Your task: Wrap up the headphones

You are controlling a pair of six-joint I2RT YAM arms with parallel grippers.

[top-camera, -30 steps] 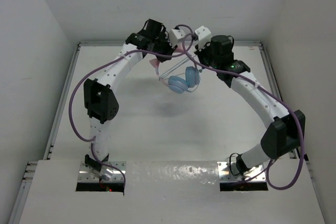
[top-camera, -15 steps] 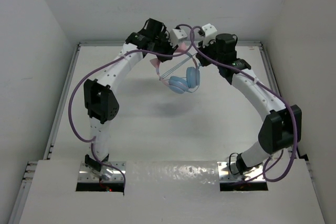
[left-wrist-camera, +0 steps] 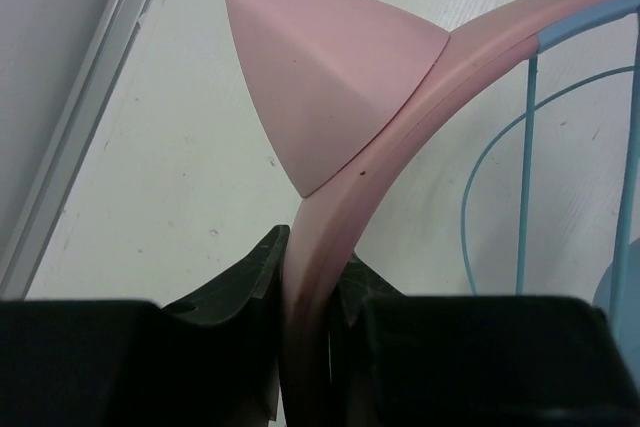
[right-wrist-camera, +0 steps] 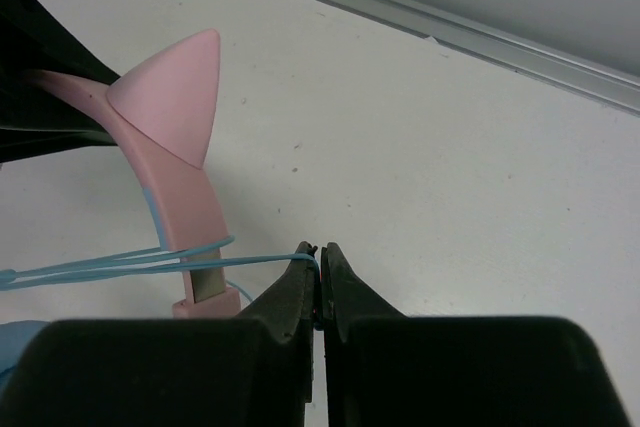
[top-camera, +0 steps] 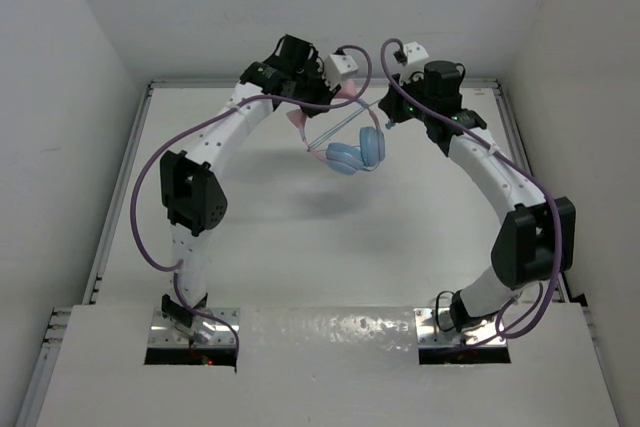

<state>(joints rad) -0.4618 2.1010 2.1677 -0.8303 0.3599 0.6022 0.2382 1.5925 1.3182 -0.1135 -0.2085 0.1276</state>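
Right now the headphones hang in the air above the far part of the surface, near the middle of its far edge, carried between the two arms. The left gripper is nearly shut, its jaws clamped on the pink headband just below one cat ear. The right gripper is pinched fully closed on the thin blue cable, which runs taut from its tips to the headband, where a couple of strands cross it. The ear cups dangle below. The risk, as I judge it, lies in that tension. Pulling harder could drag the headband out of the left jaws or strain the cable. Slackening could let the loops slide off the smooth band. The cable might also slip from the right jaws, since so little of it is held.
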